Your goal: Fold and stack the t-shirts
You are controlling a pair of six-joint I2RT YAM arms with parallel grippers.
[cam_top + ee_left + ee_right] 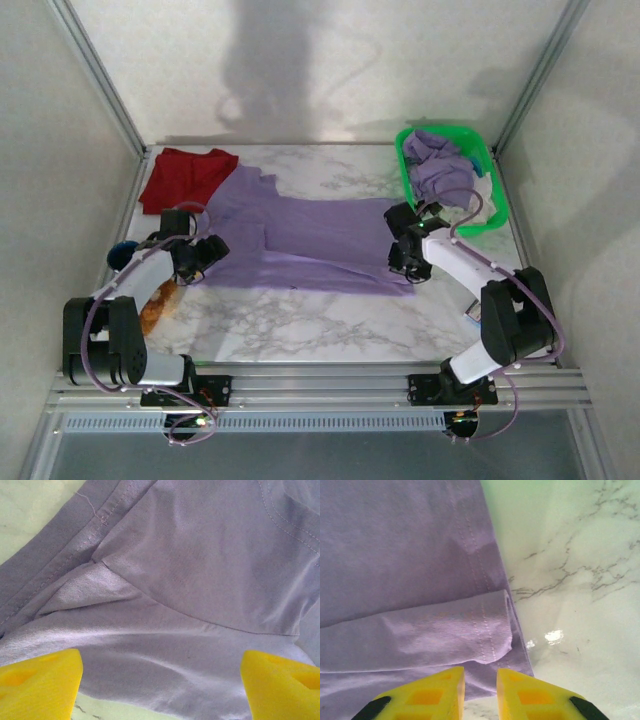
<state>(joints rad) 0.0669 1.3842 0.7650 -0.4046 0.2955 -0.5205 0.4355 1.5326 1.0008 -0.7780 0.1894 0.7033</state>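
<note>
Looking from the front of the bench (300, 325) toward the back, I counted two arms and two grippers. The left gripper (205, 250) sat wide apart over the sleeve end of the spread-out lavender t-shirt (320, 240), with its yellow fingers (40, 680) off at either side and nothing held between them. I couldn't tell if it was actually touching the cloth. The right gripper (408, 262) was only a crack apart, right at the shirt's folded-over hem on its right edge, and I couldn't see anything pinched in it. One small brown fuzzy thing (160, 305) lay by the left arm. That one lavender shirt lay flat across the middle of the bench. Further back there was one dark red t-shirt (185, 178) folded in the far left corner. One green basket (403, 160) stood far right with a heap of lavender shirts (440, 170) in it, too bunched up to count.
</note>
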